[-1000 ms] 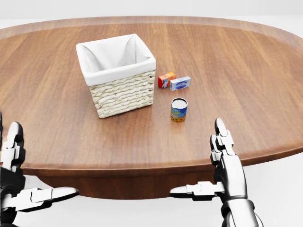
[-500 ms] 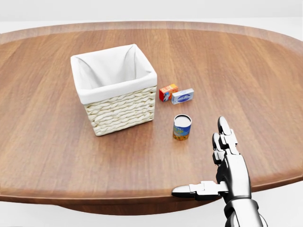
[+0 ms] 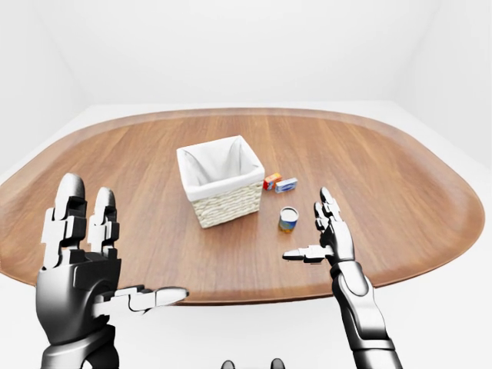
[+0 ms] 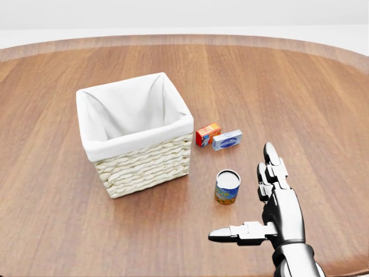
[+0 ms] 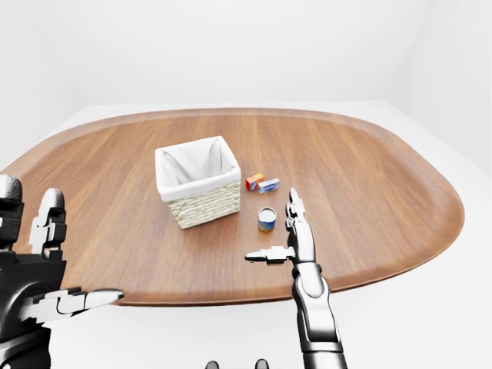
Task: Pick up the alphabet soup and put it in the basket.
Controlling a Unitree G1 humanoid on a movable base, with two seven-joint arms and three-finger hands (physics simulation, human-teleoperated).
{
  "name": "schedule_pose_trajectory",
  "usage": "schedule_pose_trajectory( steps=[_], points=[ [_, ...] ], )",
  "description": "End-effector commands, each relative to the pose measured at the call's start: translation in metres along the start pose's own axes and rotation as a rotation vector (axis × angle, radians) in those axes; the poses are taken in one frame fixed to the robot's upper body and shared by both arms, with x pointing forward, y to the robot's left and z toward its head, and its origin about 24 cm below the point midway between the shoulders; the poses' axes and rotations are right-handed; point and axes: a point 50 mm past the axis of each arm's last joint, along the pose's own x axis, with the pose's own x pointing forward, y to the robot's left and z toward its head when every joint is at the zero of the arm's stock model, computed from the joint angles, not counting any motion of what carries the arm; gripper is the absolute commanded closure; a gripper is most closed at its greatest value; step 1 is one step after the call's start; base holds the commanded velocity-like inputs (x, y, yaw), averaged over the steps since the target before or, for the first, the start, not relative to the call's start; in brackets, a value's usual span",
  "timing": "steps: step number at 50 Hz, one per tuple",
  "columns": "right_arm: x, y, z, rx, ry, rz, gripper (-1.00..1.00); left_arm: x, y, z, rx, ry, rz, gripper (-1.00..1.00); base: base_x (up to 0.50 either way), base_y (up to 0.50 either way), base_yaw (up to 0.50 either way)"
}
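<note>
The alphabet soup [image 4: 227, 186] is standing upright on the table [image 4: 323, 104], apart from the basket [image 4: 135, 134] and at about four o'clock from it in the head view. The right hand [image 4: 272, 212] is hovering just beside the can at its four o'clock — fingers [image 4: 271, 157] spread open, thumb pointing left, not touching it. The left hand [image 3: 81, 269] is hanging at the lower left of the left-eye view, likewise open and empty. Two small boxes — one orange [image 4: 207, 134], one blue [image 4: 226, 139] — are lying at the can's twelve o'clock
</note>
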Motion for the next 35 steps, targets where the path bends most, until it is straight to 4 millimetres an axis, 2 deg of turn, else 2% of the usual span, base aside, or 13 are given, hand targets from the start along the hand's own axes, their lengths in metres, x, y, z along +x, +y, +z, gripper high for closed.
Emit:
schedule_pose_trajectory(
  steps=[1, 25, 35],
  points=[
    [-0.0006, 0.0012, -0.0004, -0.001, 0.000, 0.005, -1.00, -0.0012, -0.0023, -0.0032, 0.011, 0.023, -0.016, -1.00, 0.33, 0.00, 0.00],
    [0.0008, 0.0033, -0.0026, -0.004, 0.006, 0.013, -1.00, -0.0022, -0.0015, 0.0012, 0.014, 0.007, -0.016, -1.00, 0.33, 0.00, 0.00],
    [0.0027, 0.0040, -0.0052, -0.010, 0.018, 0.010, -1.00, -0.0019, -0.0018, 0.0026, 0.015, -0.001, -0.019, -1.00, 0.15, 0.00, 0.00]
  ],
)
